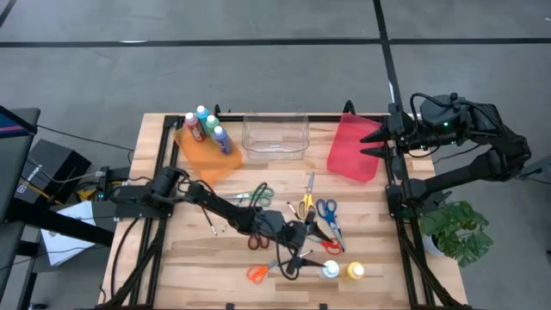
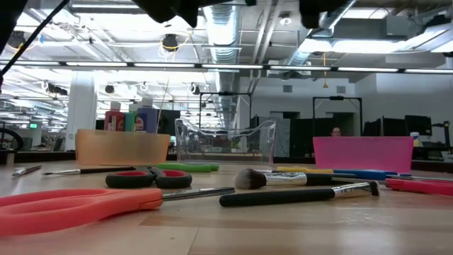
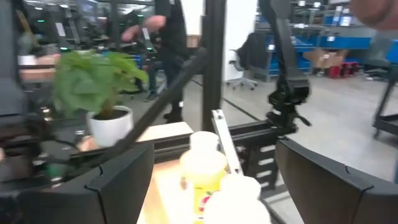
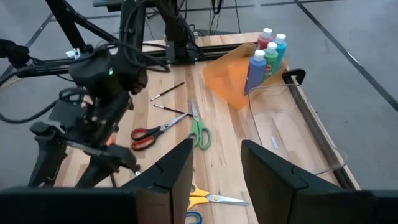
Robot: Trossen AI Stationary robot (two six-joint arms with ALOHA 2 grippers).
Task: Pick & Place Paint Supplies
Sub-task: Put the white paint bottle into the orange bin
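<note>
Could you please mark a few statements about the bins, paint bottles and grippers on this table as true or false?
1. The orange plastic bin holds several small paint bottles. True.
2. The clear plastic bin is full of scissors. False: nothing shows inside it; the scissors lie on the wooden table.
3. The left gripper is open, close to the white paint bottle and the yellow paint bottle. True.
4. The right gripper is holding a paintbrush. False: it hangs empty by the red plastic bin.
5. The red-handled scissors lie inside the red plastic bin. False: they lie on the table.
</note>
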